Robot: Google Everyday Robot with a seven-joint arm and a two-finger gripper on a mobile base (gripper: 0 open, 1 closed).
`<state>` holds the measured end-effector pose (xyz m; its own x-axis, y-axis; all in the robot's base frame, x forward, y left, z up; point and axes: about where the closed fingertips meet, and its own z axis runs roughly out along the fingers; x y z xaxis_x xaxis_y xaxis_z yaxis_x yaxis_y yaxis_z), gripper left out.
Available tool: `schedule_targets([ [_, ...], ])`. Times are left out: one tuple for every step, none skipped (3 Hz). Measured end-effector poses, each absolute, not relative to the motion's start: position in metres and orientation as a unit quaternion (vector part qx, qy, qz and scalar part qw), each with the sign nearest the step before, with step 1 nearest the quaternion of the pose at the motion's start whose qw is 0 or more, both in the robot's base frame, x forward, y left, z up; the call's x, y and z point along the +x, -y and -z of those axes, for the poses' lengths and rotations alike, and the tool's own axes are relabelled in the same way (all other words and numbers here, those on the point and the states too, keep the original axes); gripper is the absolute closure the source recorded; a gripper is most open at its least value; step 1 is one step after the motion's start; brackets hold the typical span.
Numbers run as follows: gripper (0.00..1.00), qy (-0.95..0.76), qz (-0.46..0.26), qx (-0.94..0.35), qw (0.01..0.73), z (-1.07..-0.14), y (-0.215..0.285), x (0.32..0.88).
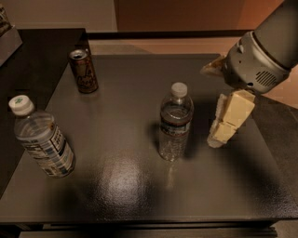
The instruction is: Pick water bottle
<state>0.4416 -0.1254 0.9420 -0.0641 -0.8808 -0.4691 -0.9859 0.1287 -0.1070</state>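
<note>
Indoor robot test setting, of a laboratory or office kind; which of the two cannot be told. A plain dark grey table (139,195) is seen from above, bearing three drink containers set well apart: a slim water bottle (174,123) near the middle, a fatter labelled bottle (42,139) at the left edge, and a brown can (84,70) near the far left corner. A grey robot arm (258,60) enters from the upper right, its gripper (223,130) hanging just right of the water bottle. A second dark surface (32,60) adjoins at the left. Behind, a tan floor strip (153,45) meets a plain wall (186,14) in beige and orange-brown panels.
</note>
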Motion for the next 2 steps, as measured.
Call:
schedule_targets([
  [0.00, -0.700, -0.159, -0.661, 0.220, -0.932, 0.104, 0.433],
  [0.00, -0.684, -0.189, -0.667, 0.228, -0.923, 0.087, 0.427],
])
